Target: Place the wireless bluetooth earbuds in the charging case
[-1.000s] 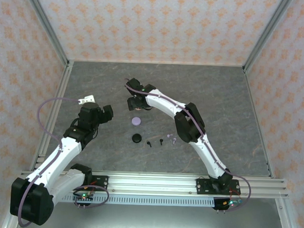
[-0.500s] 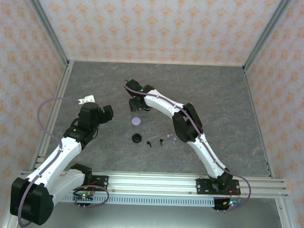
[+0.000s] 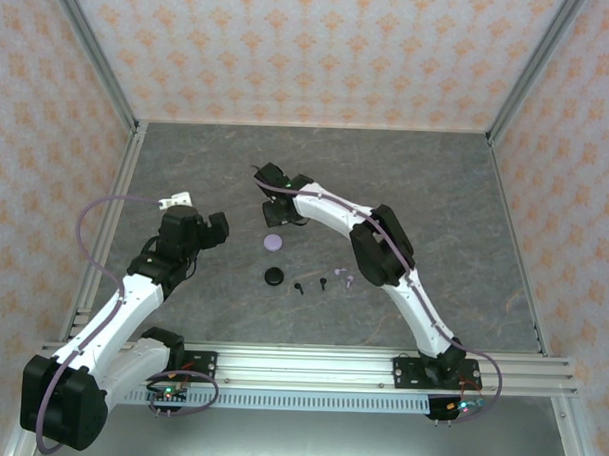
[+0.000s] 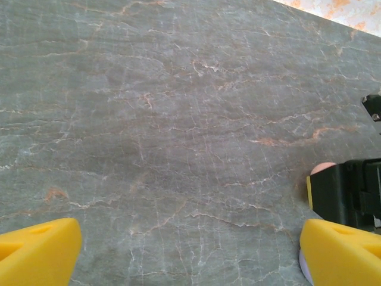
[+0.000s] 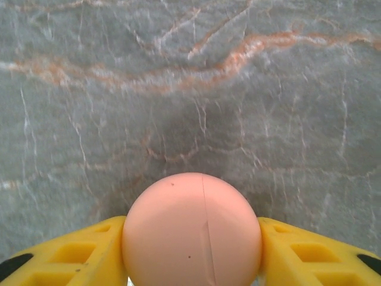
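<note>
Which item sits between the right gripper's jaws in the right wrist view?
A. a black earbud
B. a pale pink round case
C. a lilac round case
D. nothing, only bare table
B: in the right wrist view a pale pink round case sits in the right gripper, with the yellow jaws touching it on both sides.

Pink case is cropped below; earbuds look indistinct.
</note>
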